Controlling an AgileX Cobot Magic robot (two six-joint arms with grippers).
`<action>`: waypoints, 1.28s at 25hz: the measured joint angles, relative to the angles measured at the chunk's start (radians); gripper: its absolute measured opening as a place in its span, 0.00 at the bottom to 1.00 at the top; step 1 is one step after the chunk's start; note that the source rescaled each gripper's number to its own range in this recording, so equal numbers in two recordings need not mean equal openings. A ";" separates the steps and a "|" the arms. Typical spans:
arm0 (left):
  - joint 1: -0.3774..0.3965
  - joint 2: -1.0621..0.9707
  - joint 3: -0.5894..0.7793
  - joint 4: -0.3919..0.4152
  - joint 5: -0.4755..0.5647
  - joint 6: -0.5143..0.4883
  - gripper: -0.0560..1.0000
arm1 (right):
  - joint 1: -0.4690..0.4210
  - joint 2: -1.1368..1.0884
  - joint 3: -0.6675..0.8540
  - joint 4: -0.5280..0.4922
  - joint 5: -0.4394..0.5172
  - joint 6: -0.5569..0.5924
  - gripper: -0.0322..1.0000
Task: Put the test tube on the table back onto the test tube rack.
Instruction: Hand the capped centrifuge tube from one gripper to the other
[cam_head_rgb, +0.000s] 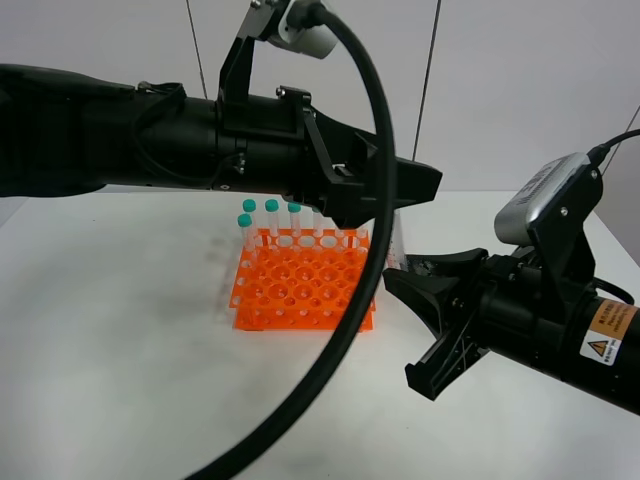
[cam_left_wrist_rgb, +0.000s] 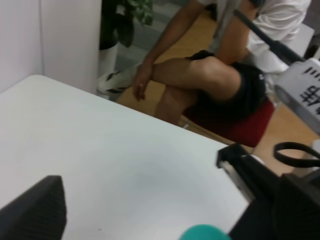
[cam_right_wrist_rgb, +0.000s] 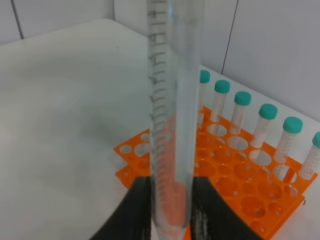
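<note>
Grasping the clear, graduated test tube (cam_right_wrist_rgb: 172, 125) upright is the right gripper (cam_right_wrist_rgb: 171, 202); left gripper's (cam_head_rgb: 425, 188) state unclear.

I see both arms matte black; thick black cable (cam_head_rgb: 372, 200) loops off L arm (cam_head_rgb: 150, 140); R arm (cam_head_rgb: 540, 320) w/ silver cam housing (cam_head_rgb: 545, 205), yellow warning sticker (cam_head_rgb: 600, 347).

The test tube (cam_right_wrist_rgb: 170, 115) is seen as clear, smooth plastic, printed with fine markings. The test tube rack (cam_head_rgb: 300, 290) is moulded in smooth orange plastic, and the table (cam_head_rgb: 120, 340) is finished in matt white. The right gripper (cam_right_wrist_rgb: 170, 187) is formed of matt black plastic; the cable (cam_head_rgb: 382, 170) is sheathed in shiny black.
</note>
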 joint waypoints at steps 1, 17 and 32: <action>0.000 0.000 0.000 0.000 0.012 -0.005 0.85 | 0.000 0.000 0.000 0.000 0.000 0.000 0.06; 0.000 0.001 0.000 0.001 0.056 -0.046 0.64 | 0.000 0.000 0.000 -0.001 -0.023 0.000 0.06; 0.000 0.001 0.000 0.001 0.056 -0.034 0.06 | 0.000 0.000 0.000 0.000 -0.060 0.003 0.06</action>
